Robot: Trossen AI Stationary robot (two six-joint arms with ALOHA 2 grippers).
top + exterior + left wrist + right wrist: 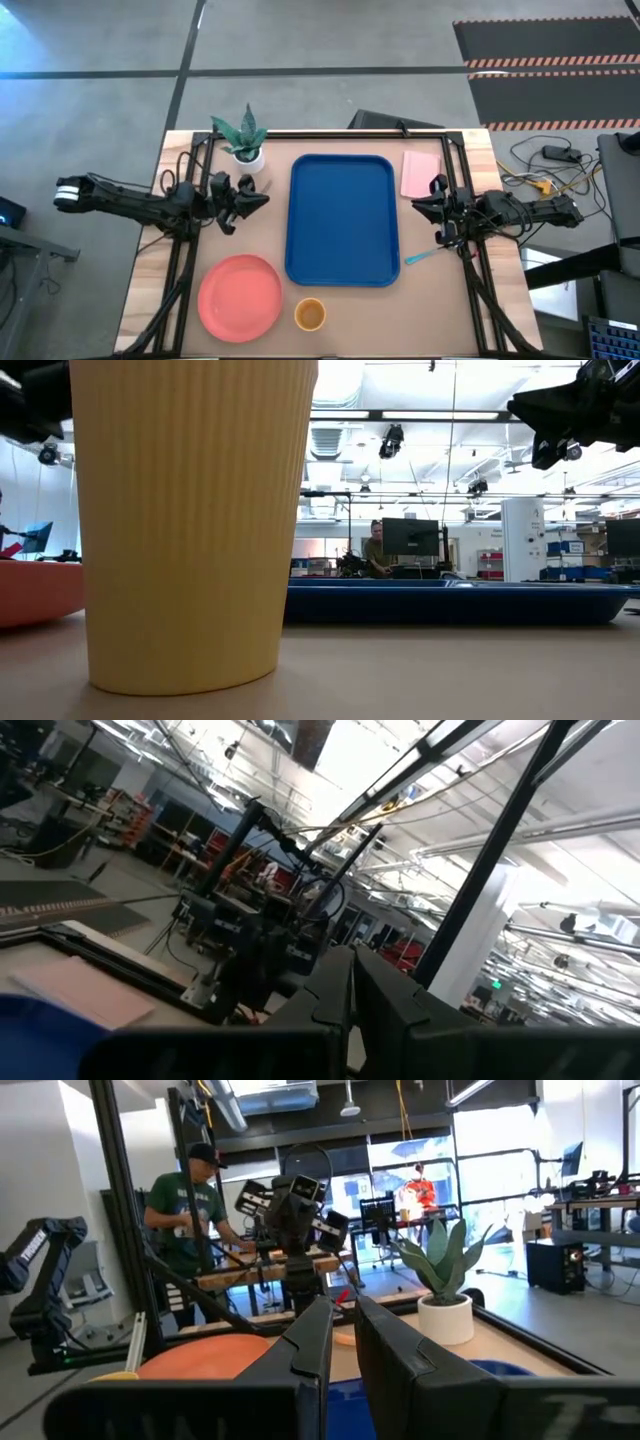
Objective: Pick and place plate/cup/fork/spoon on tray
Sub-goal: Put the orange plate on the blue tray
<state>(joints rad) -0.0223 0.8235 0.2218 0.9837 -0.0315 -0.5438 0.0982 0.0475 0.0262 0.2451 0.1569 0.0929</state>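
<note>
Dark left gripper (258, 193) hovers at centre left of the overhead frame, fingers nearly closed, holding nothing. Below it, the coral plate (240, 296) and yellow cup (310, 315) sit at the lower edge. At centre lies the empty blue tray (342, 219). Right of it, the right gripper (422, 207) hovers almost closed and empty, above the teal spoon (428, 256).

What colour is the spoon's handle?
Teal; the spoon shows best in the high view, right of the tray.
</note>
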